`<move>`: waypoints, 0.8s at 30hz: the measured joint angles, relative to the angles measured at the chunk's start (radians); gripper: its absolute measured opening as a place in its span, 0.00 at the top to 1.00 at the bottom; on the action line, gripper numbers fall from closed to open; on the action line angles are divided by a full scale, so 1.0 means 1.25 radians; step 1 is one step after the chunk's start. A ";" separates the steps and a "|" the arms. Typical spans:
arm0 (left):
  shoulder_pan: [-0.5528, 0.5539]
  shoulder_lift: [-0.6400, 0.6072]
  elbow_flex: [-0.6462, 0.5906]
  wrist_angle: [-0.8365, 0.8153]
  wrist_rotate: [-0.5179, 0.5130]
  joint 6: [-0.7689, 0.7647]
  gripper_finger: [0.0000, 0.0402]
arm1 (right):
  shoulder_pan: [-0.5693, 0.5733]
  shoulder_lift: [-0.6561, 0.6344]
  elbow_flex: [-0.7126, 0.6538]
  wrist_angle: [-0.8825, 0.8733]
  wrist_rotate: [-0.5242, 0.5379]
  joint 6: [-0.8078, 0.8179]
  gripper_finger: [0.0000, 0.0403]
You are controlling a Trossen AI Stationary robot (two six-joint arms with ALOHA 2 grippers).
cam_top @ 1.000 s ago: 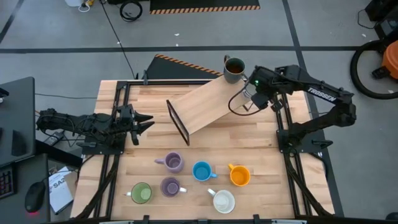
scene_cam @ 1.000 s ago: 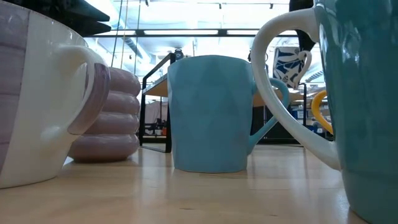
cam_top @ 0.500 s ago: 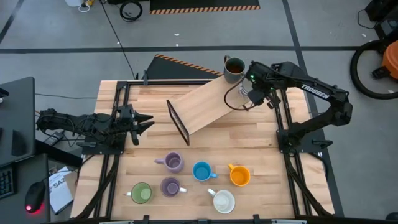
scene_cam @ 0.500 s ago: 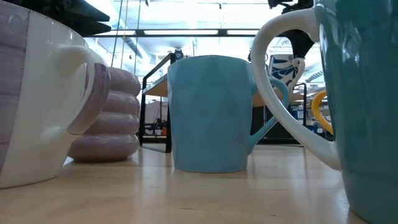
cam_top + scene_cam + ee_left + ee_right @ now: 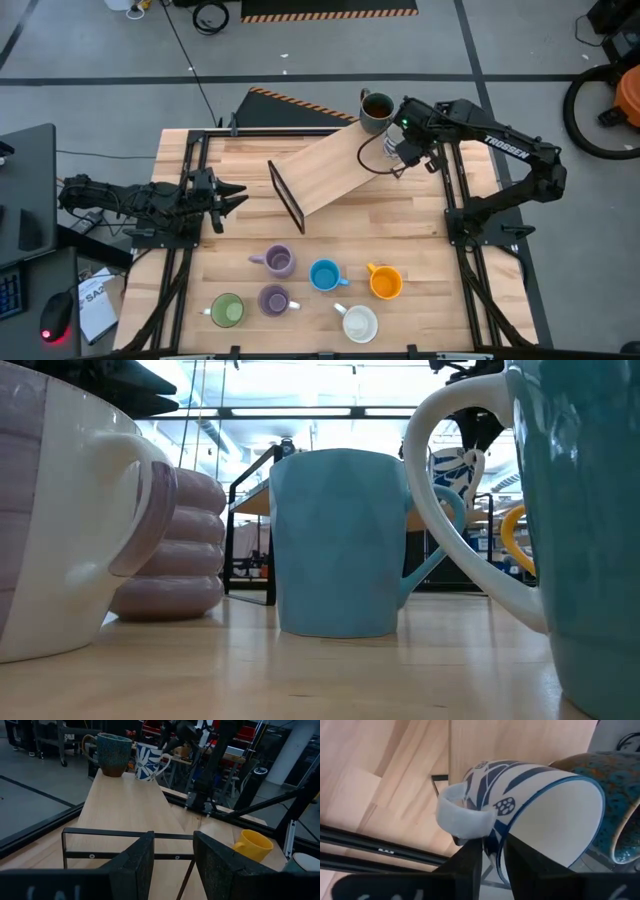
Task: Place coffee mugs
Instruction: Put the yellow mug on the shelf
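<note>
My right gripper (image 5: 393,160) is opening around a white mug with a blue pattern (image 5: 520,795) over the far end of a slanted wooden board (image 5: 330,170). The mug is right beside a dark grey-brown mug (image 5: 377,108) that stands on the board's top end. Both mugs show in the left wrist view, white (image 5: 149,762) and dark (image 5: 112,754). Near the front stand two purple mugs (image 5: 278,261) (image 5: 273,299), a blue (image 5: 324,274), an orange (image 5: 385,282), a green (image 5: 227,310) and a white one (image 5: 359,322). My left gripper (image 5: 172,845) waits open at the table's left. My right gripper is opening around the patterned mug's wall at the rim (image 5: 495,842), next to the handle (image 5: 462,817). One finger (image 5: 522,865) is inside the mug and one (image 5: 467,867) outside. The fingers come from above, and the mug stands on the board below them.
A black metal frame (image 5: 285,195) stands at the board's lower end, just in front of my left gripper. The black rails of the arm mounts (image 5: 455,200) run along both table sides. Bare wood lies between the board and the row of mugs.
My right gripper has carried the patterned mug a little toward the table's left and far edge, closer to the dark mug, and is now opening. The mug stands on the board.
</note>
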 joint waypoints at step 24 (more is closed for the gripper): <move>0.000 0.000 0.000 0.000 0.001 -0.016 0.65 | 0.026 -0.034 0.000 0.011 0.123 0.015 0.71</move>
